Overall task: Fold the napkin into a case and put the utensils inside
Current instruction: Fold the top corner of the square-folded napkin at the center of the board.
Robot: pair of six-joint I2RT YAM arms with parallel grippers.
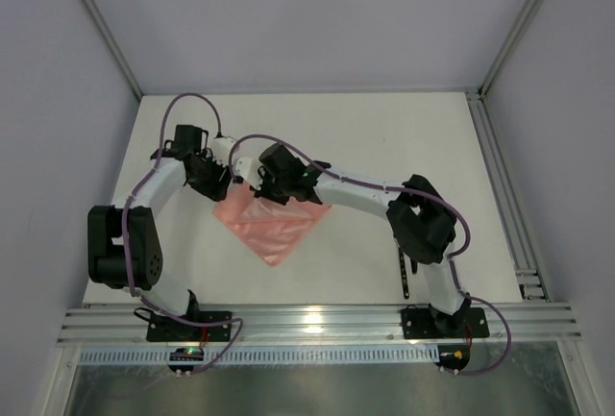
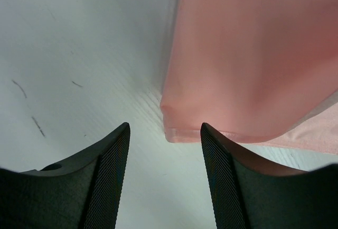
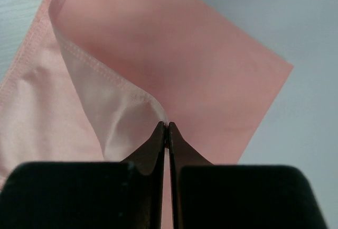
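The salmon-pink napkin (image 1: 275, 227) lies folded into a rough triangle on the white table, its point toward the near edge. My right gripper (image 3: 168, 127) is shut on a hemmed edge of the napkin (image 3: 211, 75), lifting a paler flap (image 3: 113, 107) off the layer below. My left gripper (image 2: 165, 134) is open just short of a folded corner of the napkin (image 2: 248, 65), with the corner showing between its fingertips (image 2: 111, 165). In the top view both grippers meet over the cloth's far-left corner, the left gripper (image 1: 229, 185) beside the right gripper (image 1: 254, 188). A slim dark utensil (image 1: 405, 270) lies near the right arm's base.
The right arm (image 1: 423, 219) arches across the table from its base at the near right. Metal frame rails (image 1: 509, 205) run along the right side and the near edge (image 1: 307, 325). Grey walls enclose the table (image 1: 384, 137).
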